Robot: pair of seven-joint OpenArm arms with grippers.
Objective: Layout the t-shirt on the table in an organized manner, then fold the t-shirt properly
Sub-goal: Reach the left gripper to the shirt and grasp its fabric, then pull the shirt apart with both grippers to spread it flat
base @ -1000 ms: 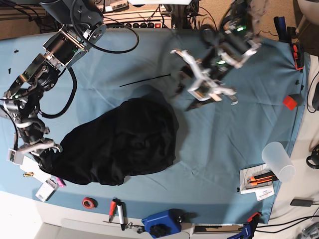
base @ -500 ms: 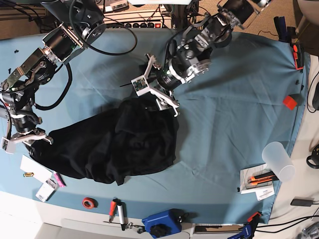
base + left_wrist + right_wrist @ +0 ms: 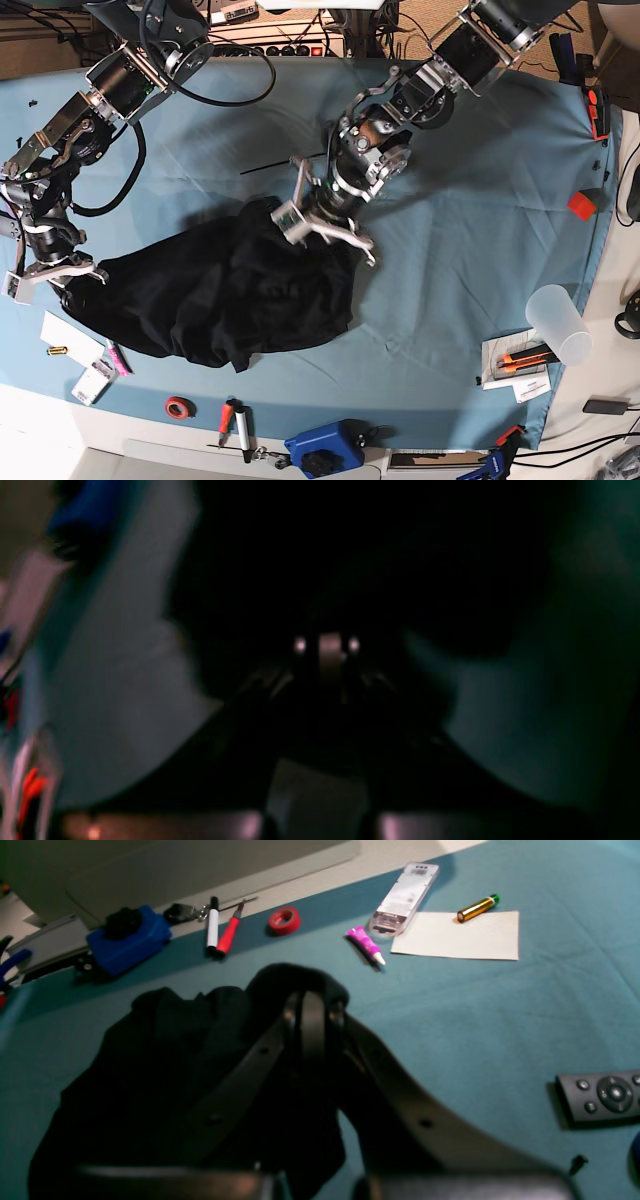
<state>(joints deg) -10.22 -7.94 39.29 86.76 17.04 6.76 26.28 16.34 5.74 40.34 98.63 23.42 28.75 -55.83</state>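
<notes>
The black t-shirt (image 3: 230, 290) lies crumpled on the left half of the light blue table (image 3: 480, 250). In the base view my left gripper (image 3: 320, 225) is pressed into the shirt's upper right edge. In the dark, blurred left wrist view its fingertips (image 3: 325, 647) meet with black t-shirt (image 3: 350, 555) all around them. My right gripper (image 3: 58, 278) holds the shirt's far left corner near the table's edge. In the right wrist view that gripper (image 3: 312, 1012) is shut, with black t-shirt (image 3: 175, 1065) bunched over its tips. No print or tag shows.
A remote (image 3: 600, 1095), white paper (image 3: 457, 935), battery (image 3: 477, 908) and red tape roll (image 3: 178, 406) lie near the right gripper. Pens (image 3: 233, 422) and a blue device (image 3: 325, 450) line the front edge. A plastic cup (image 3: 560, 322) and red block (image 3: 581, 205) sit right.
My left arm swung down from the upper right onto the shirt's top edge and its jaws closed there. The right gripper drew the shirt's left corner outward, stretching the cloth.
</notes>
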